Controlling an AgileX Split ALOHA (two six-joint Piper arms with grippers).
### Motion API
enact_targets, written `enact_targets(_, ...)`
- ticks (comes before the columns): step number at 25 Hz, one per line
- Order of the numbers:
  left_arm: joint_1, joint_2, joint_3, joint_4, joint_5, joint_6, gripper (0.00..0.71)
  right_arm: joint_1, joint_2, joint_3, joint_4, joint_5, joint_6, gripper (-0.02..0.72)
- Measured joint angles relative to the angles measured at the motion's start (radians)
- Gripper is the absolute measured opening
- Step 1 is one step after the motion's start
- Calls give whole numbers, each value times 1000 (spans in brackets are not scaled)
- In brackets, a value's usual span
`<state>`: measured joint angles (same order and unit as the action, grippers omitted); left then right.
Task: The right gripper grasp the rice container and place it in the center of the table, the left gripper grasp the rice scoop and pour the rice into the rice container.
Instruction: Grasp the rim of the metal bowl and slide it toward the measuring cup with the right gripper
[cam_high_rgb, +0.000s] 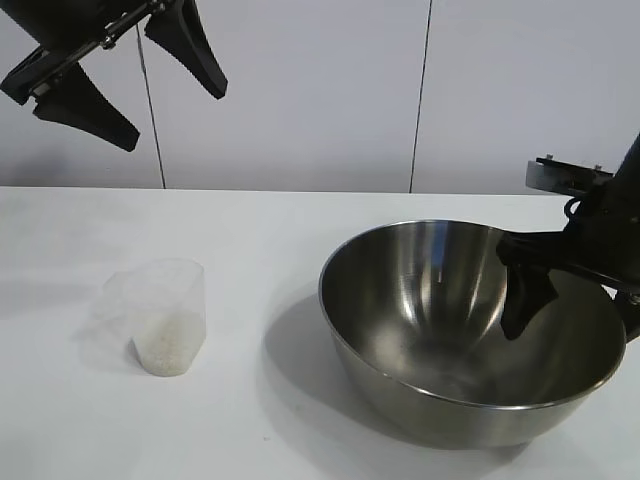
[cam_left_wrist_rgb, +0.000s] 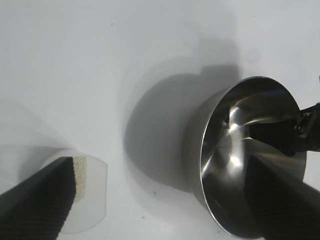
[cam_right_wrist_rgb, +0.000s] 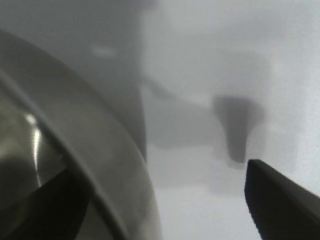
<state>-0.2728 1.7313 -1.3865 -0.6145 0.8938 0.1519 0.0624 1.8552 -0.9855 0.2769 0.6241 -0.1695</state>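
The rice container (cam_high_rgb: 470, 335) sits tilted at the right side of the table (cam_high_rgb: 250, 420), lifted toward the right gripper (cam_high_rgb: 560, 280), whose fingers straddle its rim, one inside, one outside; whether they pinch tight I cannot tell. A loose hold could let the steel slip and drop. Well apart to the left stands the rice scoop (cam_high_rgb: 160, 318) holding rice (cam_high_rgb: 165, 345); the left gripper (cam_high_rgb: 130, 75) hangs above it, spread wide and empty
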Motion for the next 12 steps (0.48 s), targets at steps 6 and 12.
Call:
enact_targets(6, 0, 0, 0, 0, -1, 0, 657, 1, 0, 0, 17, 6, -7, 148)
enact_targets(12, 0, 0, 0, 0, -13, 0, 657, 1, -4, 0, 42, 22, -19, 18)
